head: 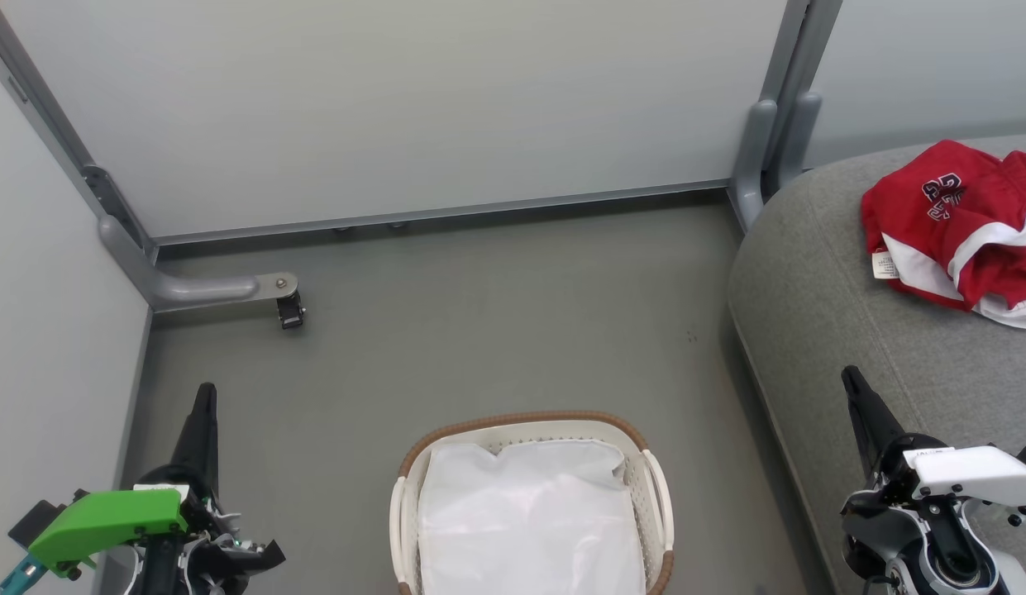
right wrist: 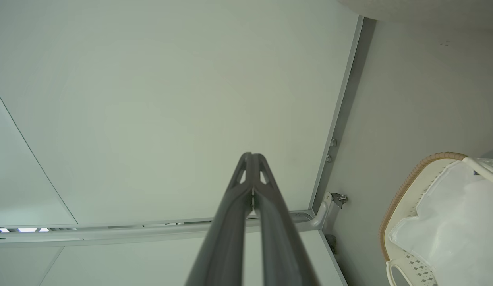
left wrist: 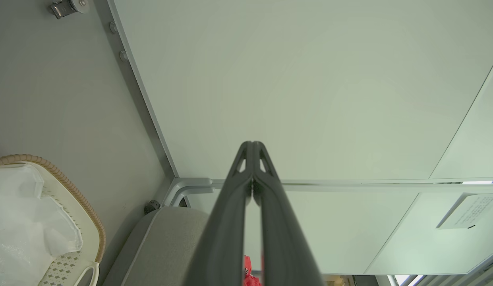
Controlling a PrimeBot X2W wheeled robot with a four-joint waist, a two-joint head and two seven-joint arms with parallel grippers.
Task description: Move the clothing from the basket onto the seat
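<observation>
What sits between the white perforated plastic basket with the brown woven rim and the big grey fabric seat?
Nothing: in the head view a bare strip of grey floor separates the basket from the seat.

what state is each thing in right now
clothing, crumpled in a heap on the seat
seat, carrying the clothing
basket, upright on the floor, white liner inside, no clothing seen in it
left gripper, shut, holding nothing
right gripper, shut, holding nothing
</observation>
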